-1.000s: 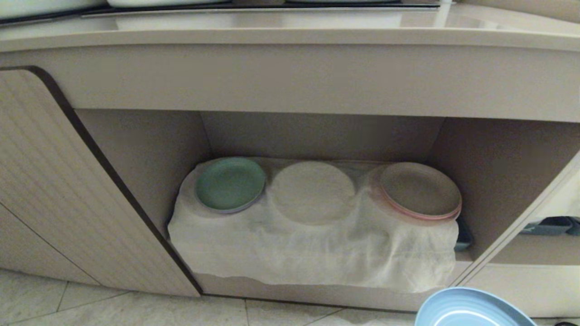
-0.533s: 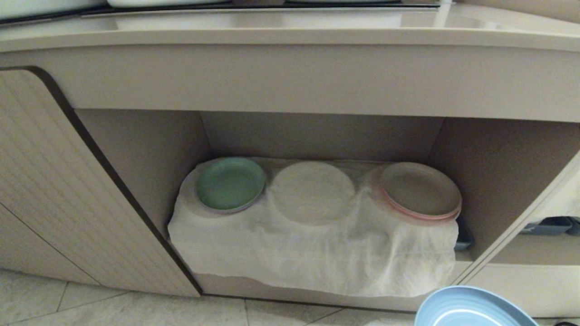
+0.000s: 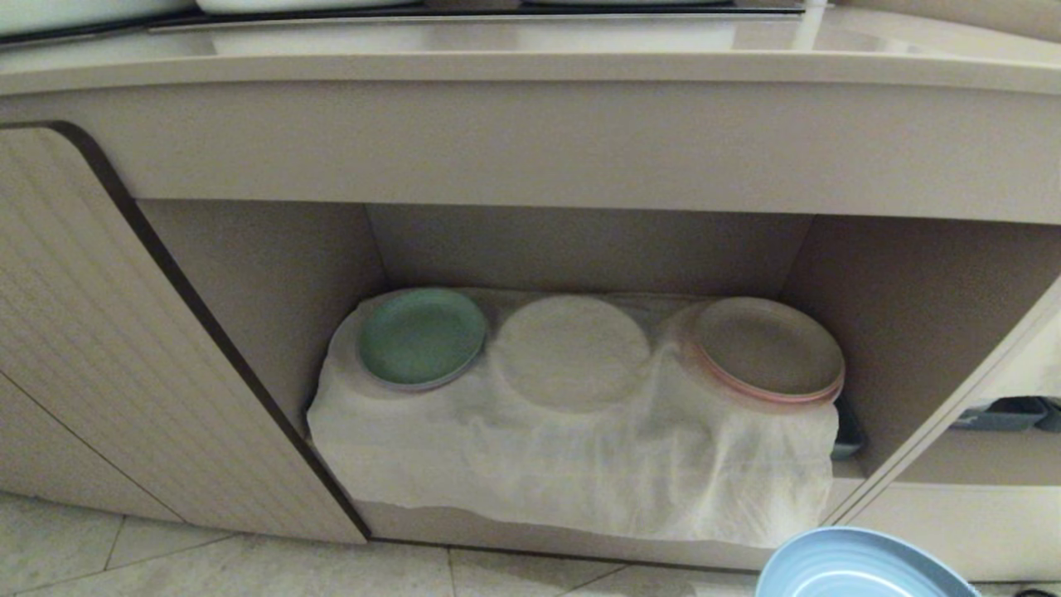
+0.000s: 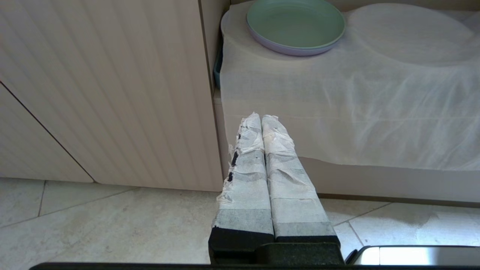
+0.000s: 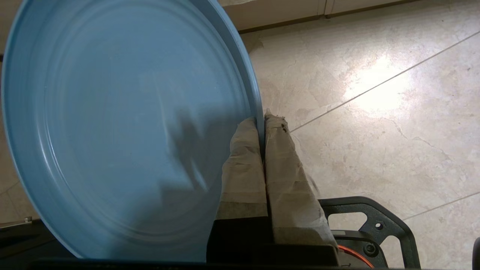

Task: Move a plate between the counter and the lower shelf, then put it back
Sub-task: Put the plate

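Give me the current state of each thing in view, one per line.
light blue plate: held by its rim, off the shelf, above the floor.
right gripper: shut on the plate's rim.
left gripper: shut, empty, in front of the shelf.
green plate: resting on the white cloth.
lower shelf: open-fronted, cloth draped over its base.

plate (image 3: 858,568) slightly lower and further left at frame bottom

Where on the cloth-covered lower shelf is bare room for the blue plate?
On the white cloth, the round middle patch between the green plate and the beige-and-pink plate stack is free; both ends are crowded.
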Available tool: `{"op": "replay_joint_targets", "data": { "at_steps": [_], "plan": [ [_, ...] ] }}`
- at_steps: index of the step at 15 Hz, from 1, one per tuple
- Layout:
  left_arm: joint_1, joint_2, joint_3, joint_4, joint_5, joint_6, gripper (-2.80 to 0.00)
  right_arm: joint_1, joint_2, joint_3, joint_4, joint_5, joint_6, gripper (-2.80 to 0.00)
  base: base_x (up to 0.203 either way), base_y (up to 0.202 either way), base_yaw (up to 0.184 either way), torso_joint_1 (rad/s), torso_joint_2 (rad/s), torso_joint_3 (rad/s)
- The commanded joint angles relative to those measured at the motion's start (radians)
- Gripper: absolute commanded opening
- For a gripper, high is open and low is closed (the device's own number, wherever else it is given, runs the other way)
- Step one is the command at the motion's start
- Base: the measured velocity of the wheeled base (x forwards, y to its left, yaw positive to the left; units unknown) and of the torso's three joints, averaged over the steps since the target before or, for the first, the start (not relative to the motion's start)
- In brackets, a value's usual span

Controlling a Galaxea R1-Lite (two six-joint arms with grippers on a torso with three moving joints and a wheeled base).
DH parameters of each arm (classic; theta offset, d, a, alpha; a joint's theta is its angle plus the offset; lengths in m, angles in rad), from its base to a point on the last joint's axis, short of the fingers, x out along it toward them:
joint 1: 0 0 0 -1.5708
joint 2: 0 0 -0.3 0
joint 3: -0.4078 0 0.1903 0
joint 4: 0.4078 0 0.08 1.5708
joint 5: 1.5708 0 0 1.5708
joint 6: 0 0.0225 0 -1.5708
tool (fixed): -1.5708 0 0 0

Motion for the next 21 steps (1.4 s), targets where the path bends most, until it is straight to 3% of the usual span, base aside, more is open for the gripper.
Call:
{"op": "replay_joint_targets", "data": {
  "at_steps": [1,12,21],
  "plan": [
    [0.000,0.000,0.000,0.000,0.000,0.000,-2.80,0.001,0.001,-0.001,0.004,-0.001,0.003,-2.80,0.000,0.000,0.000,0.000,0.00,0.000],
    [0.000,0.000,0.000,0.000,0.000,0.000,-2.80,0.013,0.000,-0.024,0.012,-0.001,0.020,-2.80,0.000,0.000,0.000,0.000,0.00,0.000],
    [0.000,0.000,0.000,0.000,0.000,0.000,-2.80,0.015,0.001,-0.027,0.010,-0.001,0.023,-2.80,0.000,0.000,0.000,0.121,-0.38,-0.267]
  ]
}}
